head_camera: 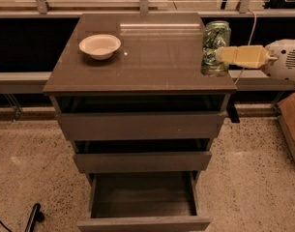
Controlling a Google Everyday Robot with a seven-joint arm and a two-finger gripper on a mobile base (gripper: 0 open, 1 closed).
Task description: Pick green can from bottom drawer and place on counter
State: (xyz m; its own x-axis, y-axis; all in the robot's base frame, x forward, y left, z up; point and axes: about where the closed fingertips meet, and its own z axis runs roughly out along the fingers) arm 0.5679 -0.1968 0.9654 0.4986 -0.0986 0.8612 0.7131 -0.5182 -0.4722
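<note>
The green can (pixel 214 46) is upright at the right edge of the counter (pixel 147 57), held in my gripper (pixel 223 55). The gripper reaches in from the right with its cream fingers (pixel 241 56) shut on the can's side. I cannot tell whether the can's base rests on the counter or hangs just above it. The bottom drawer (pixel 143 202) is pulled open below, and its shallow dark inside holds nothing.
A white bowl (pixel 99 45) sits at the counter's back left. The two wider drawers (pixel 140 124) above the bottom one stand slightly ajar. A cardboard box (pixel 292 124) is on the floor at right. A black object (pixel 33 216) lies on the floor at lower left.
</note>
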